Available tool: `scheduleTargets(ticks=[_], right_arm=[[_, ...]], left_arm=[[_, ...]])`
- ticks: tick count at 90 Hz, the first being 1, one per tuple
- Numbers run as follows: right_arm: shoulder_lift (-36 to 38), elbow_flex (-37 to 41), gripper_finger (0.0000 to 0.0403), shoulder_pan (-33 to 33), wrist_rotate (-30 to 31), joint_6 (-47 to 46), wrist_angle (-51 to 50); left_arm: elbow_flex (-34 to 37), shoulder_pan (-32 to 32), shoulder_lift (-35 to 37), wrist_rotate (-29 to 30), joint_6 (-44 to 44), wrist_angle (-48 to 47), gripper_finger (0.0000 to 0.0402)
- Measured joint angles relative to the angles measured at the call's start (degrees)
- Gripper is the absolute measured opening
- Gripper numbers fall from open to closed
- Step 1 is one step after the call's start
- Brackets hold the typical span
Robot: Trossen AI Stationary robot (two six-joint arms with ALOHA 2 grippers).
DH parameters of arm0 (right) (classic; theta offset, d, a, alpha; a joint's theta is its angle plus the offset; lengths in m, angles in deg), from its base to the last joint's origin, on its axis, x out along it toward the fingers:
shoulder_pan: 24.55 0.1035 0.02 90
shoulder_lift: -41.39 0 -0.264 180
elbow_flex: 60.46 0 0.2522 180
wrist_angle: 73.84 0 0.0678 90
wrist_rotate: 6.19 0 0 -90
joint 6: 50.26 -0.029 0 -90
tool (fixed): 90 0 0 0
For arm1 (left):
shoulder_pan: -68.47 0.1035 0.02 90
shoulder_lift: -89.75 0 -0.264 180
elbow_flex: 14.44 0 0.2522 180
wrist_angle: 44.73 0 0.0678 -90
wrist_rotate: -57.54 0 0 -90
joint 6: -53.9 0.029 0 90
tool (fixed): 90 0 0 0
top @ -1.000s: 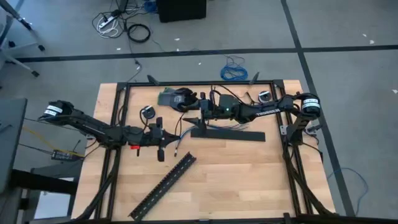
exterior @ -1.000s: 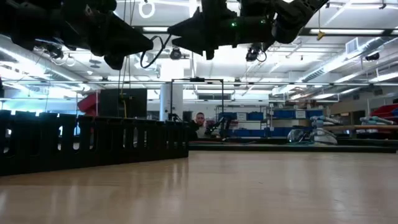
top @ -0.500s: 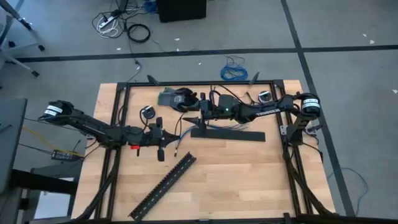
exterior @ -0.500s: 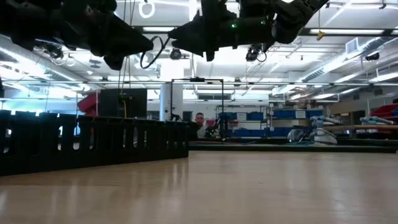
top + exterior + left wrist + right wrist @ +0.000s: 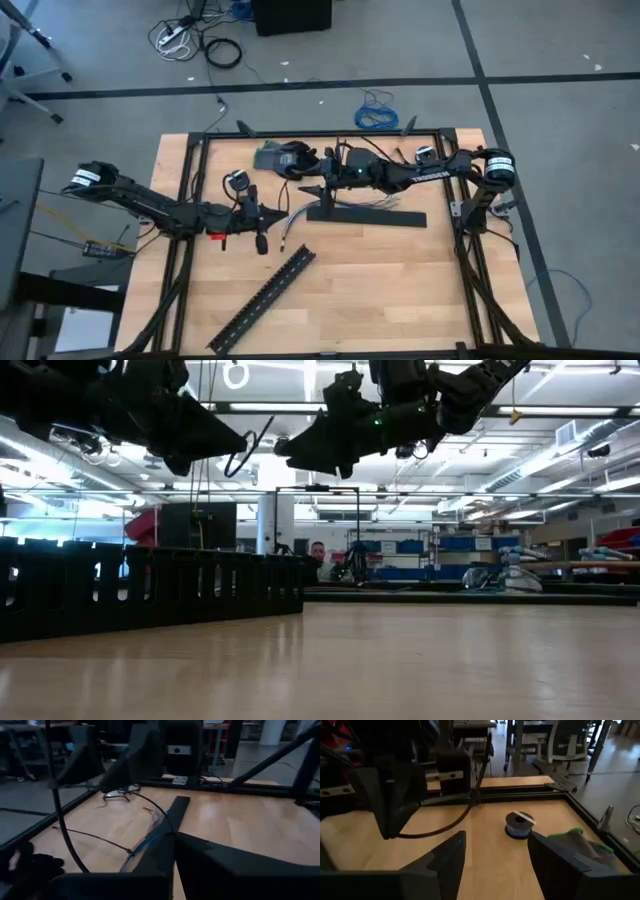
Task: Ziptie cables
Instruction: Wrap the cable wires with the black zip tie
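Several thin cables (image 5: 372, 203) loose beside the black strip (image 5: 366, 216).

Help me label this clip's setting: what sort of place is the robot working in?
Most likely a large lab or industrial workshop. The low view shows an open hall with long ceiling strip lights and shelving holding blue bins; the high view shows a wooden table on a taped concrete floor strewn with cables.

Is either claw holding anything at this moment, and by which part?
Yes. The right claw is open and empty above the table; the left claw grips a black zip tie in its fingertips, with the cables lying loose.
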Motion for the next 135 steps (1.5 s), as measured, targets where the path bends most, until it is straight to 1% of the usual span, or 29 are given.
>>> scheduleTargets(ticks=[17, 24, 31, 45, 51, 56, 64, 74, 88, 101, 111, 127, 135], right_arm=[[0.00, -0.01, 0.0204, 0.00, -0.02, 0.31, 0.00], [0.00, 0.00, 0.0204, 0.14, -0.02, -2.14, 0.50], [0.00, 0.01, 0.0205, 0.63, 1.12, -6.78, 2.00], [0.00, 0.01, 0.0202, 1.90, 9.40, -20.98, 2.10], [0.00, 0.01, 0.0199, 2.26, 11.37, -25.62, 2.10], [0.00, 0.01, 0.0196, 2.54, 12.46, -27.63, 2.10], [0.00, 0.01, 0.0191, 3.01, 13.75, -28.08, 2.90], [0.00, 0.01, 0.0188, 3.53, 13.75, -28.08, 5.30], [0.02, 0.01, 0.0187, 4.56, 13.87, -27.61, 6.10], [0.02, 0.01, 0.0185, 4.61, 14.10, -25.66, 4.99], [0.02, 0.01, 0.0183, 4.61, 15.85, -23.96, 3.69], [0.04, 0.01, 0.0176, 4.61, 16.35, -23.01, 1.72], [0.04, 0.01, 0.0164, 4.82, 18.29, -22.96, 0.42]], left_arm=[[0.00, 0.48, -0.01, 0.71, 1.42, -0.05, 0.0000], [0.00, 0.93, 0.01, 0.74, 1.48, -0.24, 0.0000], [0.00, 1.14, -0.01, 2.02, 1.53, -0.29, 0.0000], [0.00, 1.14, 0.00, 8.06, 3.42, -0.43, 0.0000], [0.00, 1.14, 0.00, 9.19, 5.48, -0.39, 0.0000], [0.00, 1.14, 0.01, 10.06, 8.18, -0.25, 0.0000], [-0.14, 1.51, -0.01, 12.34, 12.48, -0.09, 0.0000], [-1.89, 3.78, -1.02, 12.64, 16.15, -1.49, 0.0000], [-8.05, 6.90, -6.36, 12.61, 16.43, -9.60, 0.0000], [-13.12, 7.12, -11.28, 12.85, 18.58, -10.81, 0.0000], [-16.12, 7.15, -13.84, 13.57, 19.42, -13.42, 0.0000], [-17.77, 7.13, -15.54, 13.70, 19.51, -14.06, 0.0000], [-17.73, 7.15, -15.53, 13.99, 19.43, -14.66, 0.0000]])
